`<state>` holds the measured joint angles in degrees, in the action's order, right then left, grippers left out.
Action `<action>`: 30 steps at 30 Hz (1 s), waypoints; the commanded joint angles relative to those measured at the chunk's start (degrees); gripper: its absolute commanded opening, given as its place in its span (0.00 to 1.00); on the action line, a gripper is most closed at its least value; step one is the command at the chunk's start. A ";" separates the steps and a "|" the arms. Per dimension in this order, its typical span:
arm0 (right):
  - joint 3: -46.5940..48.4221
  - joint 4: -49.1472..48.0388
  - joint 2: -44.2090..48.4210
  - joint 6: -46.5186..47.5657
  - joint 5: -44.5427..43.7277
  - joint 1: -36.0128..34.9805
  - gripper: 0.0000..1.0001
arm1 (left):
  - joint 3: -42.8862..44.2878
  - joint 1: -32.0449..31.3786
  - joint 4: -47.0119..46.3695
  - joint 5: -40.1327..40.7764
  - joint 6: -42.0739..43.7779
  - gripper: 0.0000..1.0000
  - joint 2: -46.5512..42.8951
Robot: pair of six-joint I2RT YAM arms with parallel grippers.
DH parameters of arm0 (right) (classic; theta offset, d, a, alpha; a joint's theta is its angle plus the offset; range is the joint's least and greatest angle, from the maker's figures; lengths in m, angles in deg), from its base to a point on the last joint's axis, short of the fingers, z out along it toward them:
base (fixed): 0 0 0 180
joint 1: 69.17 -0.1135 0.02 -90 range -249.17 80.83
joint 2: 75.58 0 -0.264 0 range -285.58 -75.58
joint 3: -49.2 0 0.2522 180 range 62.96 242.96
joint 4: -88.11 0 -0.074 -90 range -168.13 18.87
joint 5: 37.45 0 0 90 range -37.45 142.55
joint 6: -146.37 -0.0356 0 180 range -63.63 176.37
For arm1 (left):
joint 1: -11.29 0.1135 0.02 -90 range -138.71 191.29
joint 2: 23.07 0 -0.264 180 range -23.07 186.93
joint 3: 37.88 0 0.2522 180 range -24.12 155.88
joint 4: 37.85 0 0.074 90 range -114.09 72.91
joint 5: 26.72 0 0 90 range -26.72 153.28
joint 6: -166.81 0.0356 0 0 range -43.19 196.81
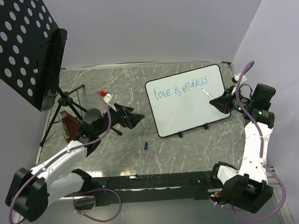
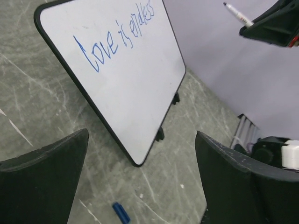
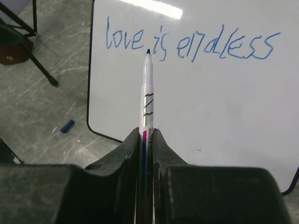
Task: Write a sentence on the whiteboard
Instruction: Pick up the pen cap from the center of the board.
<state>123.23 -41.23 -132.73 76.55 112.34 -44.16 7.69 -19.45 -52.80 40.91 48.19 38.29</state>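
Note:
The whiteboard [image 1: 189, 108] lies tilted on small black feet at the right of the table. The sentence [image 1: 180, 87] "love is endless" runs along its top in blue. My right gripper [image 1: 221, 103] hovers over the board's right edge, shut on a white marker [image 1: 207, 94]. In the right wrist view the marker [image 3: 147, 93] sticks out from between the right gripper [image 3: 146, 133] fingers, tip uncapped, pointing at the sentence [image 3: 187, 44]. The left wrist view shows the marker [image 2: 238, 16] lifted off the whiteboard [image 2: 135, 93]. My left gripper [image 1: 135, 117] stands open and empty left of the board.
A blue marker cap [image 1: 146, 146] lies on the table in front of the board's near-left corner. At the back left a black perforated panel [image 1: 22, 43] leans on a tripod stand [image 1: 65, 103], with a brown object [image 1: 68, 126] at its foot. A wall stands close on the right.

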 commanded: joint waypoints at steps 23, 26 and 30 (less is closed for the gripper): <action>-7.62 8.18 4.33 13.12 7.98 -1.37 0.00 | 8.70 -24.89 46.55 27.29 -12.51 0.72 3.03; -7.80 7.92 3.97 12.95 7.71 -1.55 0.00 | 10.28 -24.89 46.81 27.12 -11.90 0.66 9.44; -7.89 7.57 3.45 12.60 7.27 -2.16 0.00 | 12.74 -24.89 45.59 25.36 -10.50 0.58 16.76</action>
<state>115.75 -32.46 -128.90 87.77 118.57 -45.54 16.33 -44.04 -7.86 65.54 36.89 50.45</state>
